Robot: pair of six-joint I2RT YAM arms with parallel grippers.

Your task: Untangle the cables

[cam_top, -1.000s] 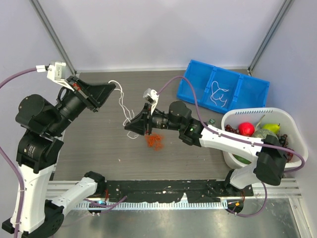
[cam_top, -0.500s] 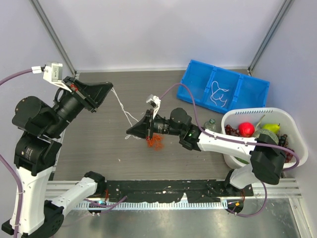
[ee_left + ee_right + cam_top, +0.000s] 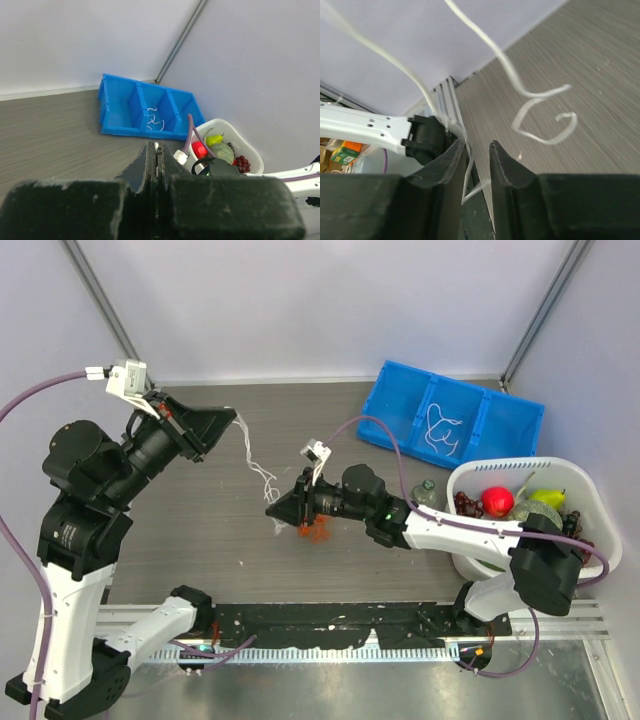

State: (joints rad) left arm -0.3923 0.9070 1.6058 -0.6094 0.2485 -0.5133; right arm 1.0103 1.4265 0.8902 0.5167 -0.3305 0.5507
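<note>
Left gripper (image 3: 228,418): raised over the far left of the table, jaws pressed flat together with no gap, pinching the top end of the white cable.
Right gripper (image 3: 275,508): raised over the middle of the table, fingers (image 3: 451,159) a narrow slit apart; the white cable runs through the slit, and no pad clearly presses on it.
Table (image 3: 200,530): dark wood-grain surface.
Basket (image 3: 500,464): white, at the right edge, filled with fruit.
Blue bin (image 3: 510,425): three compartments, at the far right beyond the basket.
White cable (image 3: 255,462): thin, hanging from the left gripper down to the right gripper, kinked into small squiggles near its lower end.
Red-orange cable (image 3: 316,531): small tangled clump on the table just beside the right gripper.
Binned white cable (image 3: 440,430): loose curls in the bin's middle compartment.
</note>
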